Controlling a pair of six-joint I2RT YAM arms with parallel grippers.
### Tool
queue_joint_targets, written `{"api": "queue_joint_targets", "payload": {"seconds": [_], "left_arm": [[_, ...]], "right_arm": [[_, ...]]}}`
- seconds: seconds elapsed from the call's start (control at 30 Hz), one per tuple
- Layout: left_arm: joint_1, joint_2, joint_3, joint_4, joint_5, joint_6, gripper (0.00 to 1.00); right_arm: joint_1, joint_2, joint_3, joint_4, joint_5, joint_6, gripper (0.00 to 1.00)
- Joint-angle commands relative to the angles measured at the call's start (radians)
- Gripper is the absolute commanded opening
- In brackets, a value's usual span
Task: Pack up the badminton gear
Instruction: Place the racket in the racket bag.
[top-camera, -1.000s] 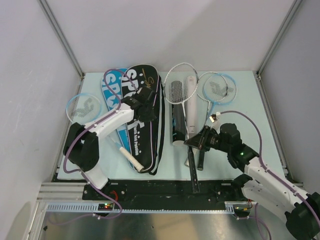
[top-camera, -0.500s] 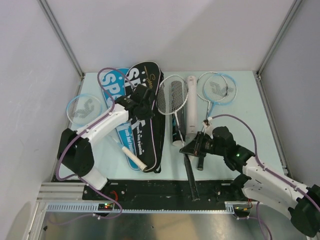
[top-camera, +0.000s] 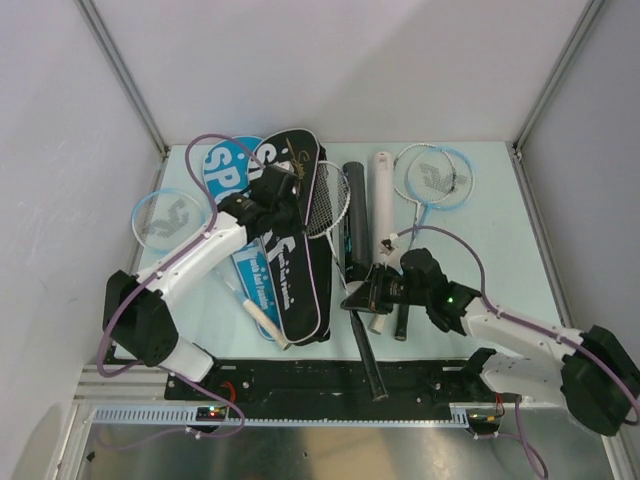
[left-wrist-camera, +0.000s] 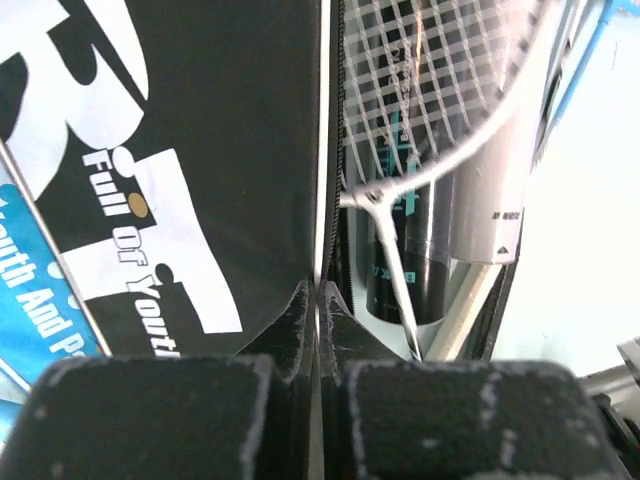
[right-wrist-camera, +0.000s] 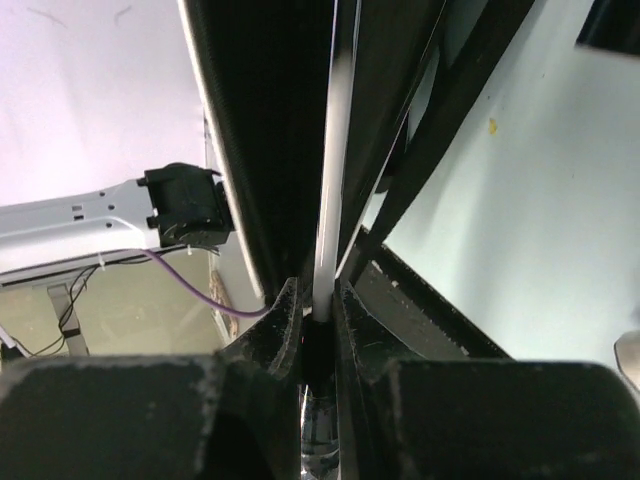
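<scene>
My left gripper (top-camera: 283, 205) is shut on the edge of the black "SPORT" cover (top-camera: 295, 270), pinching its rim in the left wrist view (left-wrist-camera: 318, 295). My right gripper (top-camera: 352, 298) is shut on the thin white shaft (right-wrist-camera: 327, 230) of a white-framed racket. That racket's head (top-camera: 325, 205) lies against the black cover's right edge and shows in the left wrist view (left-wrist-camera: 440, 90). Its black handle (top-camera: 366, 355) trails toward the near edge. A black tube (top-camera: 352, 215) and a white tube (top-camera: 382, 200) lie side by side at mid-table. The blue cover (top-camera: 222, 168) lies under the black one.
A blue-rimmed racket (top-camera: 432, 178) lies at the back right, its pale handle (top-camera: 400, 325) beside my right gripper. Another blue-rimmed racket head (top-camera: 165, 215) lies at the left, with a white handle (top-camera: 262, 318) near the front. Frame posts and walls bound the table.
My right gripper has carried the racket leftward, and its head now lies against the black cover instead of over the tubes. My left gripper has risen with the cover's edge.
</scene>
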Motion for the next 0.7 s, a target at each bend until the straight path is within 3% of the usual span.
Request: {"api": "queue_joint_targets", "payload": {"seconds": [0.0,0.2,0.37,0.67], "left_arm": [[0.004,-0.06,-0.018,0.042,0.083,0.038,0.0],[0.013,-0.089,-0.075,0.048,0.074,0.05,0.0],[0.017,-0.095,-0.119,0.067,0.085,0.061,0.0],[0.018,-0.164,-0.182,0.144,0.173,0.08,0.0]], "right_arm": [[-0.024,0.1,0.128,0.109,-0.047,-0.098,0.0],[-0.026,0.182,0.178,0.101,-0.123,-0.126,0.0],[-0.013,0.198,0.179,0.187,-0.148,-0.115,0.0],[-0.1,0.411,0.28,0.272,-0.169,-0.152,0.0]]}}
